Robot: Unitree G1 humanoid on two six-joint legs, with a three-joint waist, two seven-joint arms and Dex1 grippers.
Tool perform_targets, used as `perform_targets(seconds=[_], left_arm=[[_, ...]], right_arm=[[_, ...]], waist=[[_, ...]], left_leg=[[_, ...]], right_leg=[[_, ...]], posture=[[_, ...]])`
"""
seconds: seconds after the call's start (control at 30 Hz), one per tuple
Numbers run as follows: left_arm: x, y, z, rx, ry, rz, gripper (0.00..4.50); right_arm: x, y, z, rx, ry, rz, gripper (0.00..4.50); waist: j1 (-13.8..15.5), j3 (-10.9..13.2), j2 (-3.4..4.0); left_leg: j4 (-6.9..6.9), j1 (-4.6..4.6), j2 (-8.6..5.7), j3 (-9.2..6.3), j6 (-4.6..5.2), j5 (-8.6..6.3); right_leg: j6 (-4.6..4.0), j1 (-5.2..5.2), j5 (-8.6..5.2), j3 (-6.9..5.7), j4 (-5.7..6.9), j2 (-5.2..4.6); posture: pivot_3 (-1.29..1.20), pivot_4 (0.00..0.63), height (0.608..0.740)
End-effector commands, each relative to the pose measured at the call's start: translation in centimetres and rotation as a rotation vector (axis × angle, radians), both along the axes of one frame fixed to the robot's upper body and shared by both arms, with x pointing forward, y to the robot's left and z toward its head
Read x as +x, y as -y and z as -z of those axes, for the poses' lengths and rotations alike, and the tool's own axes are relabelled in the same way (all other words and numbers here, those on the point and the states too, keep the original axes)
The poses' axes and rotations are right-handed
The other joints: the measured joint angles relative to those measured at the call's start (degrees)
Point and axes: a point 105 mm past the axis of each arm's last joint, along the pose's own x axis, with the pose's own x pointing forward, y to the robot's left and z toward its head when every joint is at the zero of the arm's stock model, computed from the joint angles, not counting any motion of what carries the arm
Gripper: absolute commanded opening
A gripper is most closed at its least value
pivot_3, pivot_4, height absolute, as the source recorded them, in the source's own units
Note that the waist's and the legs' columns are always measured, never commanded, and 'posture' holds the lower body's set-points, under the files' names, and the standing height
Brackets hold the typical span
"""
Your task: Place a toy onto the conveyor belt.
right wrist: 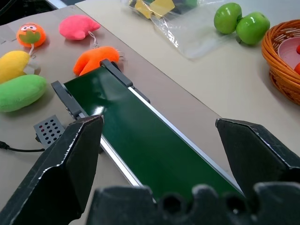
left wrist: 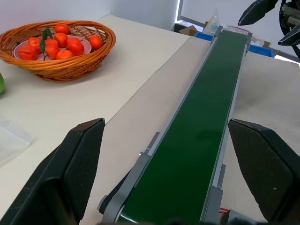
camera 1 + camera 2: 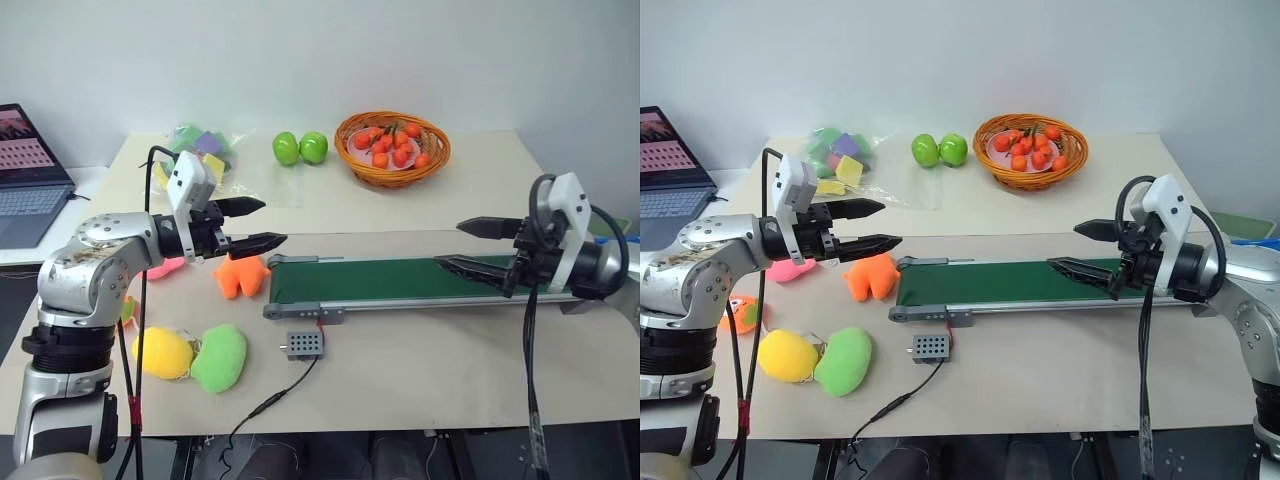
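Belt (image 3: pixel 400 279) lay bare across the middle of the frame, so nothing of the task was done. The toy (image 1: pixel 31 34), the small orange ball with a face, sat on the desk (image 3: pixel 480 180) at the far left edge, partly behind the left arm. Left gripper (image 3: pixel 255 224) and right gripper (image 3: pixel 470 246) both hung above the belt's ends, fingers wide and empty; reaching, grasping and placing all remained.

I have both arms raised and bent inward, facing each other. My left gripper (image 3: pixel 252 223) points to the right, fingers spread apart and empty. My right gripper (image 3: pixel 470 246) points to the left, fingers likewise apart, gripping nothing.
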Motion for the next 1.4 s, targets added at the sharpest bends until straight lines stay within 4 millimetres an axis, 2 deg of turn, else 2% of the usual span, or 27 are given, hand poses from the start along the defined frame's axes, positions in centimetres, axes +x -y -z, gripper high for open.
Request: perform_targets(seconds=[0.03,0.47,0.7,0.77,0.87,0.97,1.1,1.3,1.4], left_arm=[[-0.1,-0.1,-1.0,0.016,0.07,-0.008,4.46],[0.2,-0.1,-1.4,-0.005,0.074,-0.013,4.46],[0.5,-1.4,-1.3,0.014,0.087,-0.067,4.46],[0.7,-3.0,-1.5,0.011,0.098,-0.151,4.46],[0.4,-6.0,-1.3,0.021,0.108,-0.251,4.46],[-0.3,-8.0,-1.6,-0.013,0.106,-0.329,4.46],[-1.3,-12.7,-1.0,-0.063,0.081,-0.497,4.46],[-4.7,-19.6,-0.5,-0.192,0.049,-0.767,4.46],[-6.7,-22.8,0.9,-0.163,0.057,-0.913,4.46]], right_arm=[[0.1,-0.1,-1.2,-0.004,0.062,-0.012,4.5],[0.1,-0.5,-1.1,-0.021,0.06,-0.023,4.5],[0.6,-1.3,-0.9,-0.018,0.063,-0.031,4.5],[1.6,-1.2,-0.6,-0.014,0.061,-0.027,4.5],[2.5,-2.2,-0.3,-0.001,0.06,-0.049,4.5],[3.0,-2.7,-0.4,0.014,0.06,-0.094,4.5],[3.7,-4.0,-0.2,0.025,0.056,-0.146,4.5],[4.6,-4.9,0.4,0.028,0.041,-0.195,4.5],[5.0,-5.5,0.6,0.035,0.037,-0.218,4.5]], waist=[[0.0,0.0,0.0],[0.0,0.0,0.0],[-0.1,0.0,0.0],[-0.1,0.0,0.0],[-0.7,0.0,0.01],[-0.7,0.0,0.02],[-0.9,0.0,0.03],[-1.3,0.0,0.05],[-1.6,0.0,0.07]], left_leg=[[0.0,0.01,0.0,0.01,0.0,0.0],[-0.01,0.1,0.1,0.18,0.0,-0.06],[-0.02,0.14,0.15,0.26,-0.01,-0.07],[-0.03,0.15,0.16,0.27,-0.01,-0.08],[-0.14,0.31,0.21,0.46,0.0,-0.11],[-0.43,0.55,0.3,0.62,-0.01,-0.11],[-0.62,0.67,0.38,0.74,-0.01,-0.11],[-0.79,0.71,0.47,0.78,-0.02,-0.12],[-0.86,0.74,0.49,0.8,-0.03,-0.12]], right_leg=[[-0.01,0.0,0.0,0.0,0.0,0.0],[-0.05,0.01,0.03,0.04,-0.01,0.05],[-0.06,0.01,0.04,0.07,0.0,0.08],[-0.06,0.01,0.04,0.07,-0.01,0.09],[-0.1,0.01,0.06,0.09,0.01,0.09],[-0.15,0.01,0.07,0.09,0.0,0.1],[-0.19,0.0,0.09,0.09,-0.05,0.13],[-0.27,-0.03,0.14,0.07,-0.27,0.24],[-0.3,-0.04,0.16,0.06,-0.34,0.27]], posture=[[0.0,0.15,0.74],[0.0,0.15,0.74],[0.0,0.15,0.74],[0.0,0.15,0.74],[0.0,0.15,0.74],[0.0,0.15,0.74],[0.0,0.15,0.74],[0.0,0.15,0.74],[0.0,0.15,0.74]])
